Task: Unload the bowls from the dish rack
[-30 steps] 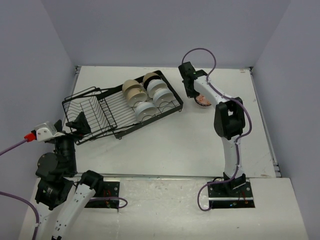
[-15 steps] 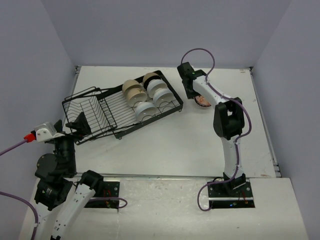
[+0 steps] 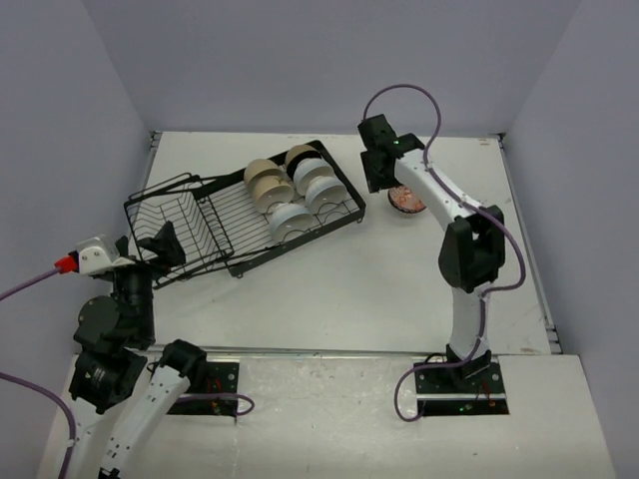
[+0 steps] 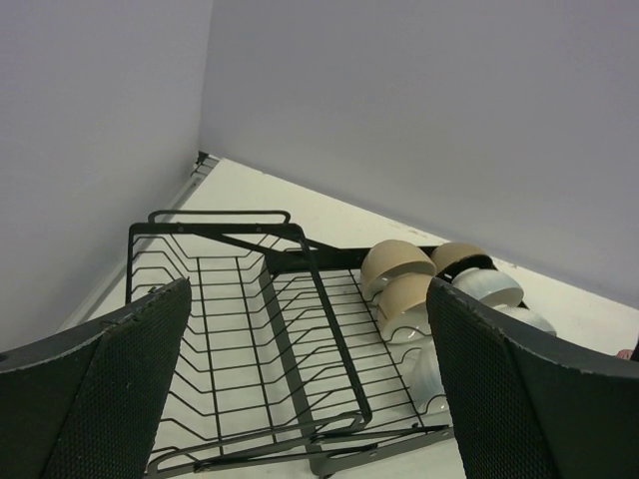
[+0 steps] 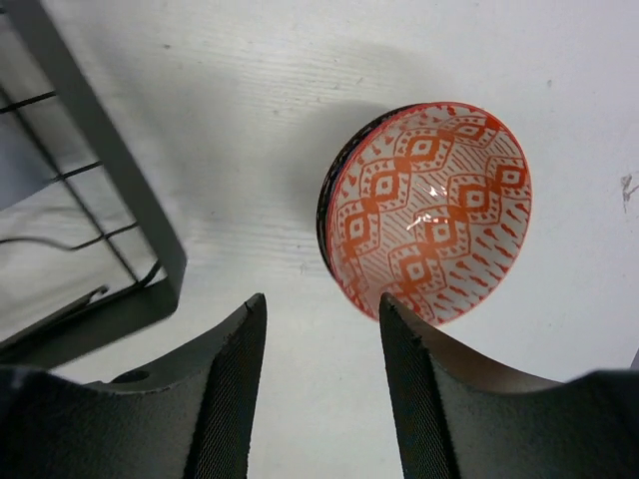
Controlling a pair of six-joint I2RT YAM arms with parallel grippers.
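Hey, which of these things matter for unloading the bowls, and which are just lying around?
For the job:
- rack
- bowls standing in it
- patterned bowl, already on the table

Not part of it:
- purple cables

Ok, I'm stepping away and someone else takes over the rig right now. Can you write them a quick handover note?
Left gripper: open, empty, at the basket end of the dish rack.
Right gripper: open, empty, just above the patterned bowl, not gripping it.
Patterned bowl: out of the rack, sitting upright on the table, to the right of the rack.
Done: one bowl unloaded.
Left to do: the beige and white bowls, about six, stand on edge in the rack's slotted end. All need moving to the table.
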